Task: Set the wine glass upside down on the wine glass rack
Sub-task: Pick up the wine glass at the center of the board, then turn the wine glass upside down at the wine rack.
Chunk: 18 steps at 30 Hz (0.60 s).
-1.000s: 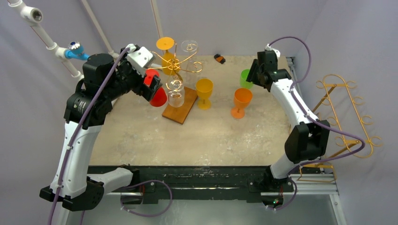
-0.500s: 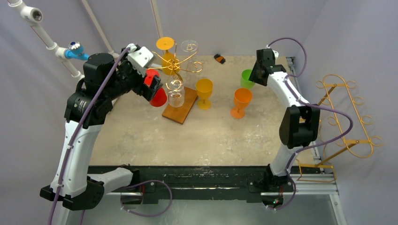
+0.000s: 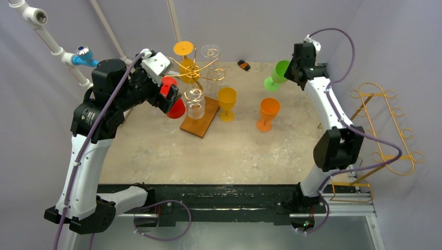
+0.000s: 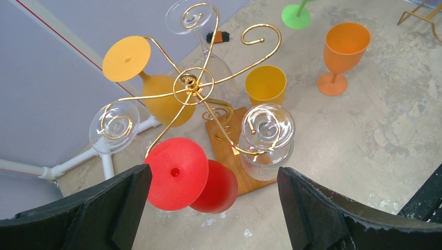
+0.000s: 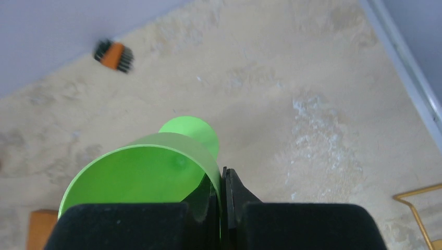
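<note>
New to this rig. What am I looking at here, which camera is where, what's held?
This is a robot with a left arm and a right arm bolted at the near edge of a table. The wide picture looks down from above and behind them; the other two come from a camera on each wrist. At the back stands a gold wire rack on a wooden base, with glasses hanging foot-up, one of them a red glass. A yellow glass and an orange glass stand upright on the table. The left jaws are wide open short of the red glass, gripping nothing. The right jaws are shut on the rim of a green glass, held tilted and apparently clear of the table.
</note>
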Each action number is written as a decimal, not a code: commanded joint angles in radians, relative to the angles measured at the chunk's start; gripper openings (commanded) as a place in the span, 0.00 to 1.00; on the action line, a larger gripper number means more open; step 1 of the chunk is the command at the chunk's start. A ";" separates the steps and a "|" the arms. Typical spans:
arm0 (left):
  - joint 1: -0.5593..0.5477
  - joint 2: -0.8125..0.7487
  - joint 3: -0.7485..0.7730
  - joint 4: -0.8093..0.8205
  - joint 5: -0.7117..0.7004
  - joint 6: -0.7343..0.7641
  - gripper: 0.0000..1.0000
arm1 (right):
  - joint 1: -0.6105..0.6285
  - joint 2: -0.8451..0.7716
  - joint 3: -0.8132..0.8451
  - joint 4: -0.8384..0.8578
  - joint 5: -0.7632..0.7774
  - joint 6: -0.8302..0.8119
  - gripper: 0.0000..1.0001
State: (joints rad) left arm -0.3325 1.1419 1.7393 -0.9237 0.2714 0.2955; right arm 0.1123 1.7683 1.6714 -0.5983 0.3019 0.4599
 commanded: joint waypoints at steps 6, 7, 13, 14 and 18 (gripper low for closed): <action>0.000 0.011 0.057 -0.012 0.043 -0.084 1.00 | 0.007 -0.344 0.091 0.070 -0.084 0.048 0.00; 0.000 0.015 0.062 -0.011 0.053 -0.088 1.00 | 0.011 -0.378 0.078 0.084 -0.120 0.051 0.00; 0.000 0.032 0.062 0.020 0.123 -0.120 1.00 | 0.167 -0.534 0.049 0.154 -0.270 -0.006 0.00; 0.000 0.038 0.064 0.024 0.131 -0.126 1.00 | 0.202 -0.544 0.060 0.154 -0.279 -0.017 0.00; 0.000 0.066 0.070 0.044 0.155 -0.153 1.00 | 0.315 -0.566 0.086 0.170 -0.358 -0.044 0.00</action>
State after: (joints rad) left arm -0.3325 1.1835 1.7714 -0.9199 0.3939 0.2188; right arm 0.3496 1.2026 1.7329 -0.4770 0.0593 0.4572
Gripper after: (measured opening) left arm 0.996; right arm 0.041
